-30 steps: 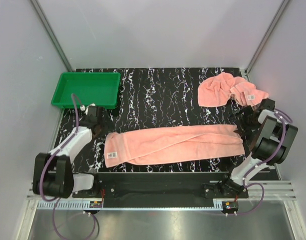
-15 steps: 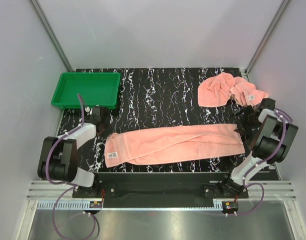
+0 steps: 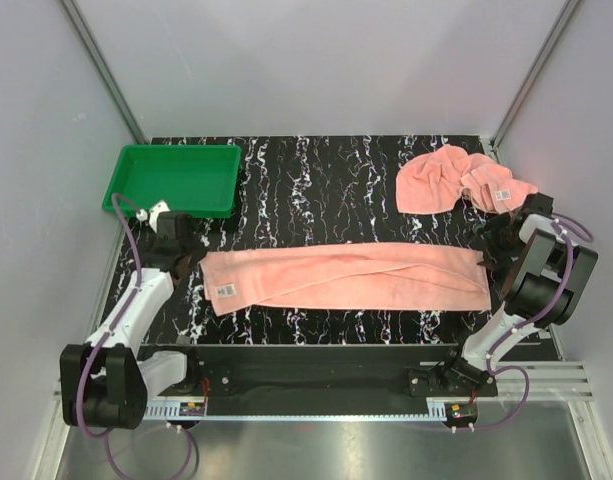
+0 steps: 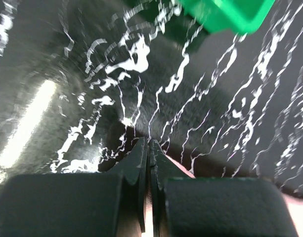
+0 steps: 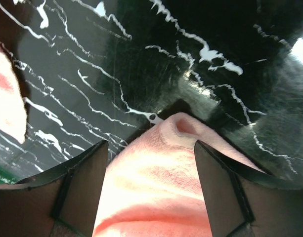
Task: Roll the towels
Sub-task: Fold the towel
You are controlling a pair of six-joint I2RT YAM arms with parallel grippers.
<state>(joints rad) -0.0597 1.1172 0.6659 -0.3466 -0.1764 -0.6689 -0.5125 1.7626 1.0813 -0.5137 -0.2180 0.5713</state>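
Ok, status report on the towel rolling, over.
Left gripper shut on left end of flat towel. Right gripper open, straddling its right end. Crumpled towel far right, green bin far left, both apart from it.

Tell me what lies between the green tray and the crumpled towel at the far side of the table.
Nothing: in the top view only bare black marbled table separates the green tray from the crumpled towel.

Left wrist view: we find it mostly sharp.
Green tray (image 4: 225,12): cut off by the top edge there; we see one corner only.
Flat towel (image 5: 156,197): runs off the bottom edge of the right wrist view.
Label (image 3: 504,195) on crumpled towel (image 3: 436,180): print too small for us to read.
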